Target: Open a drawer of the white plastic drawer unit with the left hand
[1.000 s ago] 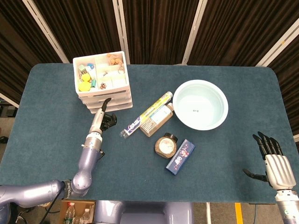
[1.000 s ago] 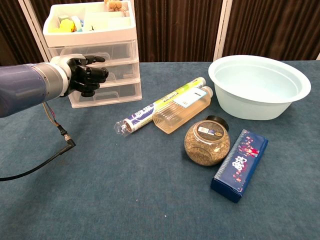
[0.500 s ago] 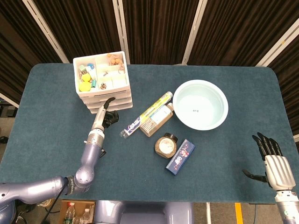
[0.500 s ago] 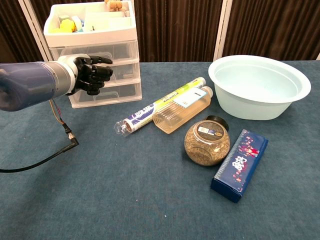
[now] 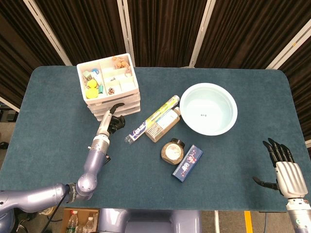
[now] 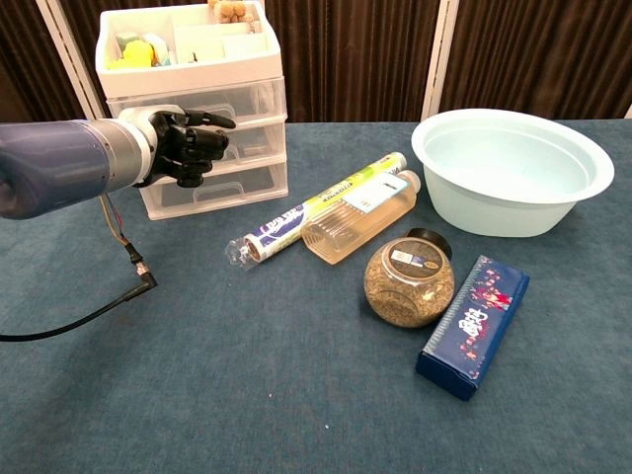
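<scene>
The white plastic drawer unit [image 5: 127,104] stands at the table's far left, its open top tray full of small items, with three drawers stacked below [image 6: 247,186]. My left hand [image 5: 112,121] [image 6: 188,146] is against the front of the top drawer. Its fingers are curled in the air in front of the drawer and the thumb reaches over the top. All drawers look closed or nearly so. My right hand [image 5: 283,167] hovers near the front right table edge, fingers spread and holding nothing. It does not show in the chest view.
A pale blue basin [image 5: 232,104] [image 6: 513,168] sits at the right. A long wrapped tube [image 6: 316,204], a flat amber bottle [image 6: 360,217], a round jar [image 6: 409,281] and a blue box [image 6: 474,324] lie mid-table. A black cable [image 6: 109,306] trails from my left arm.
My left hand moved forward and right, to the top drawer's front. The whole drawer unit has shifted slightly to the right and toward me.
</scene>
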Controlling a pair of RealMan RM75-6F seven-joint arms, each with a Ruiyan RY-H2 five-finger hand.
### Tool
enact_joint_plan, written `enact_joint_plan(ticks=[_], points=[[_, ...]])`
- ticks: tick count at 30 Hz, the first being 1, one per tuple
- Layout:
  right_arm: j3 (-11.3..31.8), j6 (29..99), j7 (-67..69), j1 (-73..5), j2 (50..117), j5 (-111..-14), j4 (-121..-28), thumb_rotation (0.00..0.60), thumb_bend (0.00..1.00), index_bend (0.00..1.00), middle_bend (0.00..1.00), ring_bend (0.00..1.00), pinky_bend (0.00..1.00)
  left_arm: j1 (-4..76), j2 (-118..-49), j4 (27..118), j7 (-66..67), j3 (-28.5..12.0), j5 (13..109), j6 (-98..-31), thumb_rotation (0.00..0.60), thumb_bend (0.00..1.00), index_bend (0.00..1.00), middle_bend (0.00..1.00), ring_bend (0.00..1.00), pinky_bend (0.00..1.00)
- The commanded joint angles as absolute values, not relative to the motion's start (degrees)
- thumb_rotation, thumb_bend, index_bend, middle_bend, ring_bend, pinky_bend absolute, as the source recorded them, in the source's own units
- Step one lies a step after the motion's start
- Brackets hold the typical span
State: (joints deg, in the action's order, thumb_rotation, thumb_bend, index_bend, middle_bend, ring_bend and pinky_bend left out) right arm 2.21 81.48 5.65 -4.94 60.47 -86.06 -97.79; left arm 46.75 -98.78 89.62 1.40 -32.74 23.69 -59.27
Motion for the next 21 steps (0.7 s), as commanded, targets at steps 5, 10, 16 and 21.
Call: enact_joint_plan(ticks=[5,10,16,21], points=[[2.2,81.4,5.6,-4.9,60.4,-86.1,-97.9,0.6,0.16,0.0,0.0,0.0,0.01,45.8,-98.0,91.8,0.9,-31.7,25.0,-59.3,0.6,0.72,0.2,1.0,0.92,0.91],[2.2,81.5,5.5,-4.9,60.5,-86.1,-97.9,0.6,0.16,0.0,0.0,0.0,0.01,45.4,-98.1,92.8,0.4,-31.0,25.2,-59.4,0.6,0.72,0.2,1.0,0.92,0.91],[2.2,81.6,5.4,-4.8,60.5,-86.1,-97.8,0.6,0.16,0.0,0.0,0.0,0.01,45.0,-98.5,94.1,0.0,-30.0,26.1,-59.4,0.6,0.72,0.2,1.0,0.92,0.91],[2.1,81.6,5.4,-4.8,60.6,-86.1,-97.7,0.6,0.16,0.0,0.0,0.0,0.01,44.0,-97.9,96.3,-0.3,-28.7,27.5,-59.6,0.6,0.72,0.21,1.0,0.93,0.91]])
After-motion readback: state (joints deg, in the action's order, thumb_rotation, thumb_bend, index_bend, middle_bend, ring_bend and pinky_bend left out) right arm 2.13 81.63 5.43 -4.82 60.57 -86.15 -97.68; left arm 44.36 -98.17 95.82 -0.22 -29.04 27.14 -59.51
